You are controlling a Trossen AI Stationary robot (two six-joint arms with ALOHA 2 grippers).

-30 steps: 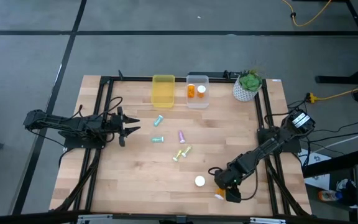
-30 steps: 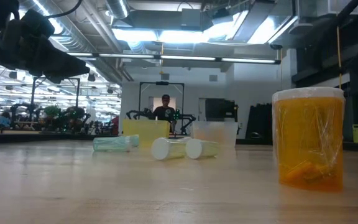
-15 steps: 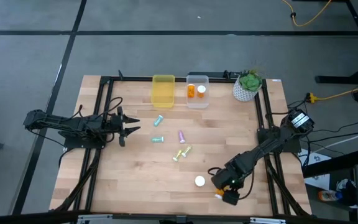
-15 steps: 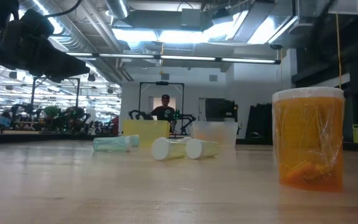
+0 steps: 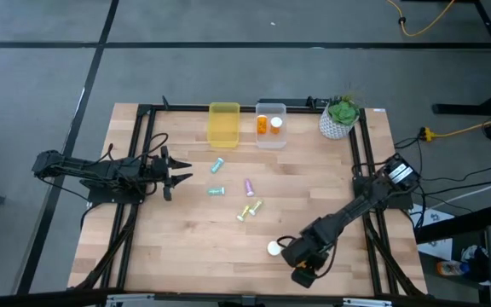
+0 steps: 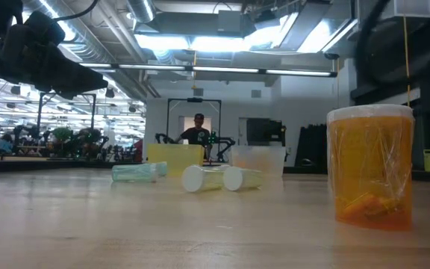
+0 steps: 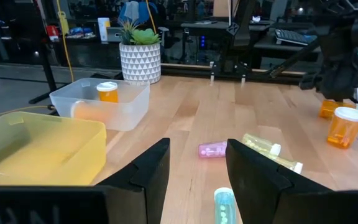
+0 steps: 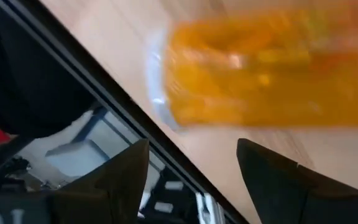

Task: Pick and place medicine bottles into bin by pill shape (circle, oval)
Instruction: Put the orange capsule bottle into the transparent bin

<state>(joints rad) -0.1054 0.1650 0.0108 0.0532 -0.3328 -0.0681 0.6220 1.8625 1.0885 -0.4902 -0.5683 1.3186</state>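
My right gripper (image 5: 302, 275) (image 8: 191, 148) is open near the table's near edge, low over an orange bottle (image 8: 253, 68) that lies on its side just beyond the fingertips. Whether they touch it I cannot tell. A second orange bottle with a white cap (image 5: 273, 248) (image 6: 369, 168) stands upright to its left. Teal (image 5: 217, 164), purple (image 5: 249, 185) and yellow-green (image 5: 251, 209) small bottles lie on the table's middle. My left gripper (image 5: 177, 175) (image 7: 197, 180) is open and empty at the table's left.
A yellow bin (image 5: 223, 124) and a clear bin (image 5: 270, 136) stand at the far edge; the clear one holds two orange bottles (image 5: 262, 124). A potted plant (image 5: 339, 118) stands at the far right. A black frame (image 5: 143, 153) rims the table.
My right gripper has moved a little toward the near edge and turned, still open near the lying orange bottle. The bottles have stayed where they were.
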